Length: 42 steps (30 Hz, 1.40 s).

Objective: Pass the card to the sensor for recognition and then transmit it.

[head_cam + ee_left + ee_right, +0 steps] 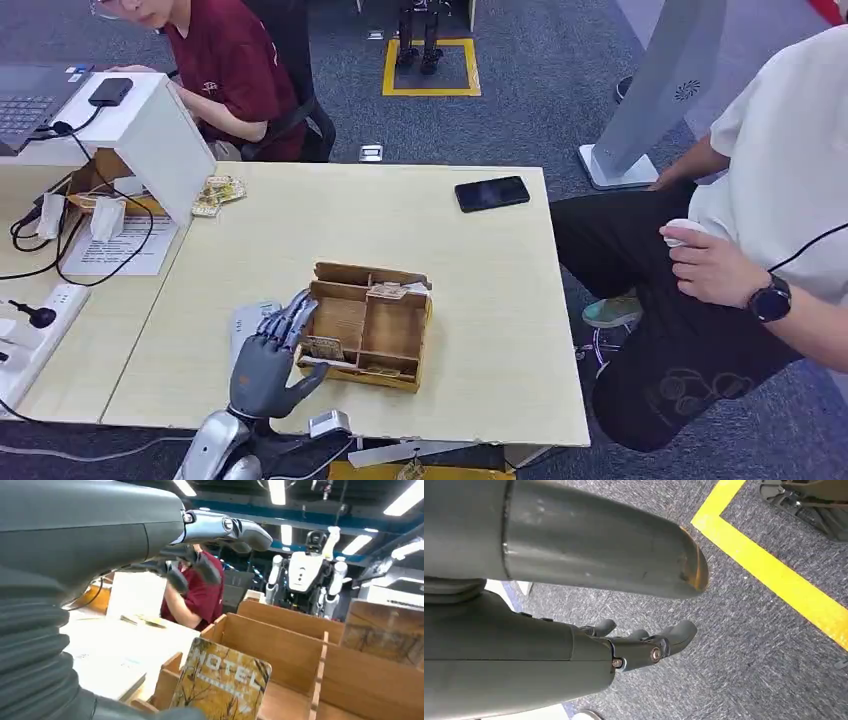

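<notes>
Upright, the yellow-brown card (222,685) reads "HOTEL".

On the desk (480,390), the divided box (368,325) sits a little toward six o'clock of the middle. The left hand (270,362) lies at the box's eight o'clock, fingers (294,315) in the air by its wall. A card (323,347) stands in the compartment nearest that hand; another card (388,291) leans at the box's one o'clock corner. A phone (492,193) lies well apart at one o'clock. A sensor stand (150,130) rises at ten o'clock, small cards (217,193) beside its foot.
</notes>
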Available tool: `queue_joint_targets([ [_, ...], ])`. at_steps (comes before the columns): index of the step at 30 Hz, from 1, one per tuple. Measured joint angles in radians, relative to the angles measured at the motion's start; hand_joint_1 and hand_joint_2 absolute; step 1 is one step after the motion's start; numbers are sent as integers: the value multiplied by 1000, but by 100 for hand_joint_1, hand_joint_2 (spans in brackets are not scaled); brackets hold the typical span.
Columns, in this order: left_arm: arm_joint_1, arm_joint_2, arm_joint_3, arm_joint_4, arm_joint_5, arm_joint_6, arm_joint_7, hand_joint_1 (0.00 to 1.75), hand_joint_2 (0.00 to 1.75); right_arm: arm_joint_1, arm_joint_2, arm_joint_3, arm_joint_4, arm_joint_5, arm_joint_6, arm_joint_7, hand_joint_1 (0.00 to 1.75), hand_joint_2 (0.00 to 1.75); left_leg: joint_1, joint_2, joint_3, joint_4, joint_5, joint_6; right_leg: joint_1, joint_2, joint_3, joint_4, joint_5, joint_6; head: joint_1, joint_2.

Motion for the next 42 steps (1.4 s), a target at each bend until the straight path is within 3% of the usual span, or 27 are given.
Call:
queue_joint_targets([
  [9, 0, 0, 0, -1, -1, 1, 0, 0, 175, 0, 0, -1, 0, 0, 0, 0, 0, 0, 0, 0, 1, 0, 0, 0, 0, 0, 1, 0, 0, 0, 0, 0],
  [22, 1, 12, 0, -6, -141, 5, 56, 0, 175, -1, 0, -7, 0, 4, 0, -3, 0, 0, 0, 0, 1, 0, 0, 0, 0, 0, 1, 0, 0, 0, 0, 0],
  [42, -4, 19, 0, 6, -145, 5, 74, 0, 175, -1, 0, -8, 0, 11, 0, -5, 0, 0, 0, 0, 1, 0, 0, 0, 0, 0, 1, 0, 0, 0, 0, 0],
])
